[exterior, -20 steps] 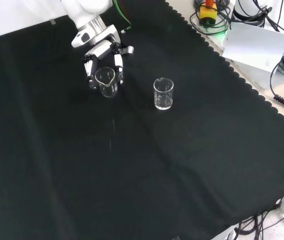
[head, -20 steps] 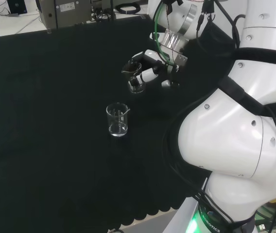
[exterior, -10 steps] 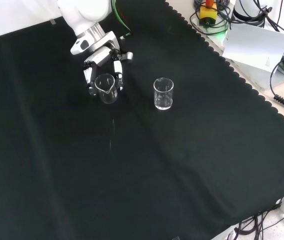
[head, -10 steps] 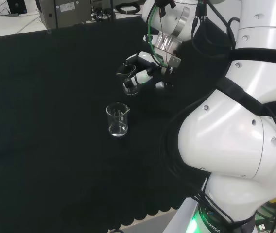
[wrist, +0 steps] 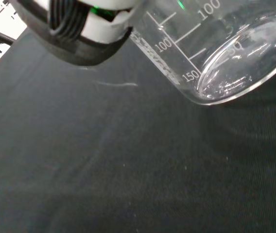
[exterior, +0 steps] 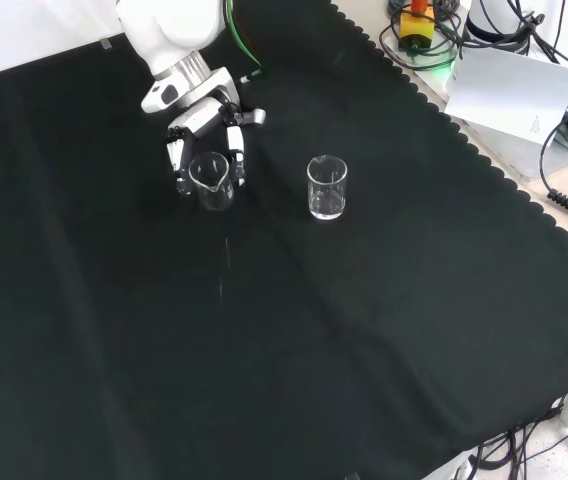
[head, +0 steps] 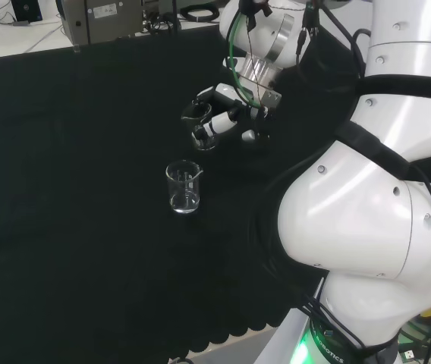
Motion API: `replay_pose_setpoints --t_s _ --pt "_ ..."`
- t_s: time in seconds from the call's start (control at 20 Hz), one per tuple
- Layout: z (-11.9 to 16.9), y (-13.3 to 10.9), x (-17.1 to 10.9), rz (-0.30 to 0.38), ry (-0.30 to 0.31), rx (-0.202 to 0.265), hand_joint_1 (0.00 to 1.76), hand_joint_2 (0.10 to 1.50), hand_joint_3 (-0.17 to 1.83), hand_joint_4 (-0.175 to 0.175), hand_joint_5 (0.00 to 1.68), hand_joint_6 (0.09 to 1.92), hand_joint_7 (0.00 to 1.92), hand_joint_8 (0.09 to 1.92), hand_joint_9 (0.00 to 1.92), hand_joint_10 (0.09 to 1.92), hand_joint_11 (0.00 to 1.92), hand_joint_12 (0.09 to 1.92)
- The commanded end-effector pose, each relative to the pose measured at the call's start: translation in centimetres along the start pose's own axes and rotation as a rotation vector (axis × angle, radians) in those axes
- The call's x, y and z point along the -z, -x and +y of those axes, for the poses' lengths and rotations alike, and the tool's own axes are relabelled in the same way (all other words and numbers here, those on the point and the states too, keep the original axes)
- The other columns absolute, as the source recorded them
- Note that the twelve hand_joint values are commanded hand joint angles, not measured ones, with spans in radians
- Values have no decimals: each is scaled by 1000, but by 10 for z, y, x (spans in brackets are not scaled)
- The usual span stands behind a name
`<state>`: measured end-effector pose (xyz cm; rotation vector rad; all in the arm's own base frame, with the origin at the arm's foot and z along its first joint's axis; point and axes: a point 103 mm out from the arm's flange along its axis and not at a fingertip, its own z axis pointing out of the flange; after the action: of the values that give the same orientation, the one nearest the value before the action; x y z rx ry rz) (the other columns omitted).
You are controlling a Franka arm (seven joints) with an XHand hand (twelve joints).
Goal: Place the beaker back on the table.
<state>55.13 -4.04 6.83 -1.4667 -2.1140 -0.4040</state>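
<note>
hand (exterior: 204, 135) curled round a clear beaker (exterior: 211, 180) | second beaker (exterior: 327, 187) stood apart on black cloth (exterior: 264, 330), right in front view

Wrist view's edge cuts off the beaker (wrist: 215, 53) and blurred hand (wrist: 87, 29).

Black-and-white hand (exterior: 204, 140), clear beaker (exterior: 211, 180) with white markings, second clear beaker (exterior: 326, 187), black cloth (exterior: 294, 330).

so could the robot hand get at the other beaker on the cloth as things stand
Probably not yet: the robot hand is already curled round a beaker. The path itself looks free, with bare black cloth between it and the second beaker, which stands upright.
</note>
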Motion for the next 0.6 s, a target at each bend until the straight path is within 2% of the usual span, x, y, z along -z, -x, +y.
replay_pose_setpoints --t_s 0.05,0.15,0.2,0.25,0.3,0.4,0.5,0.6 --pt "-2 2 -4 -4 -24 0 1453 1042 -175 -132 1190 687 1214 730 1573 87 1117 787" --pt "-3 3 -4 -4 -44 3 1413 1059 -144 -105 1118 821 1127 841 1530 87 1079 810" --pt "-4 3 -4 -6 -51 5 1331 1074 -115 -129 1093 851 1042 872 1449 87 1068 805" --pt "-4 2 -3 -11 -62 10 1331 1060 -132 -116 1003 892 952 879 1363 87 1065 807" --pt "-4 1 -3 -17 -73 16 1339 1043 -151 -90 884 938 858 858 1280 87 1051 830" --pt "-4 0 -1 -30 -106 20 1315 1015 -169 -41 633 956 684 775 1115 87 885 956" --pt "-5 -2 0 -70 -147 21 1250 980 -175 -16 415 751 496 707 903 87 574 1148" --pt "-6 -2 0 -87 -165 12 1202 961 -175 -7 341 554 373 673 768 87 357 1264"
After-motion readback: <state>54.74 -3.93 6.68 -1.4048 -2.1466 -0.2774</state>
